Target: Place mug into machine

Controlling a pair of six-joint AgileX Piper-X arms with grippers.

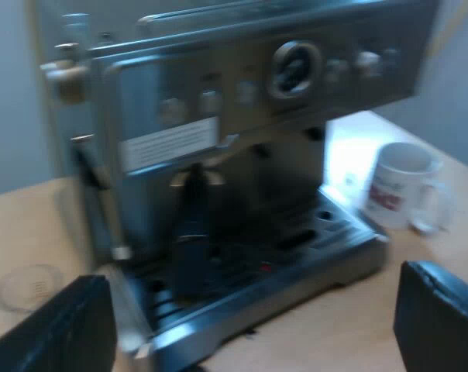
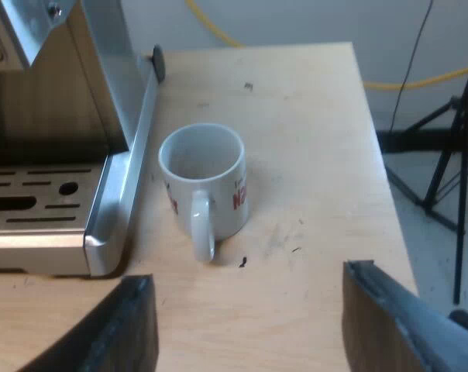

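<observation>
A white mug [image 2: 207, 180] with red lettering stands upright on the wooden table beside the espresso machine's drip tray [image 2: 40, 209], its handle turned toward my right gripper [image 2: 249, 325]. That gripper is open, a short way back from the mug, with nothing between its fingers. My left gripper [image 1: 253, 325] is open too, facing the front of the espresso machine [image 1: 242, 116]. The holder's dark handle [image 1: 191, 232] juts out of the machine's front over the drip tray [image 1: 296, 256]. The mug [image 1: 400, 186] stands on the table by the machine's side.
A steam wand [image 1: 98, 194] hangs at the machine's side. A round clear lid [image 1: 29, 285] lies on the table near it. Beyond the table's edge stand a black tripod [image 2: 443, 155] and a yellow cable [image 2: 420, 79] on the floor.
</observation>
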